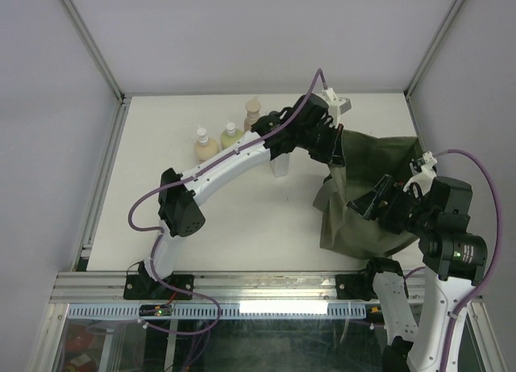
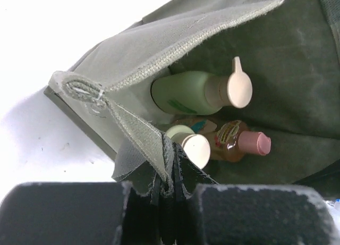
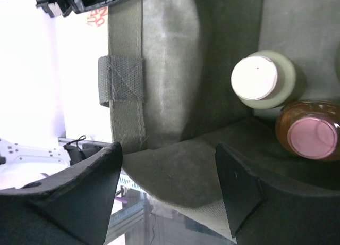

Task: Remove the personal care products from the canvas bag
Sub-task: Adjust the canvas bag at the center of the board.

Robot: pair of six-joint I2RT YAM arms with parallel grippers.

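Observation:
The olive canvas bag [image 1: 367, 202] lies at the right of the table, its mouth held up. My left gripper [image 1: 329, 150] is at its far rim, shut on the bag's hemmed edge, which bunches between the pads of the left gripper [image 2: 162, 202]. Inside the bag lie a light green bottle [image 2: 186, 92], an orange bottle with a pink cap [image 2: 234, 141] and a white-capped bottle [image 2: 192, 147]. My right gripper [image 1: 375, 201] is at the near rim, open, with the bag's edge [image 3: 175, 168] lying loose between the fingers of the right gripper [image 3: 170, 186]. Past that edge show the white-capped bottle [image 3: 261, 78] and the orange bottle [image 3: 311, 133].
Three bottles stand on the table at the back left: a tan one [image 1: 204, 146], a yellow-green one [image 1: 231, 135] and a beige one [image 1: 252, 111]. A pale object [image 1: 280, 166] sits half hidden under the left arm. The table's metal rail [image 1: 266, 285] runs along the near edge.

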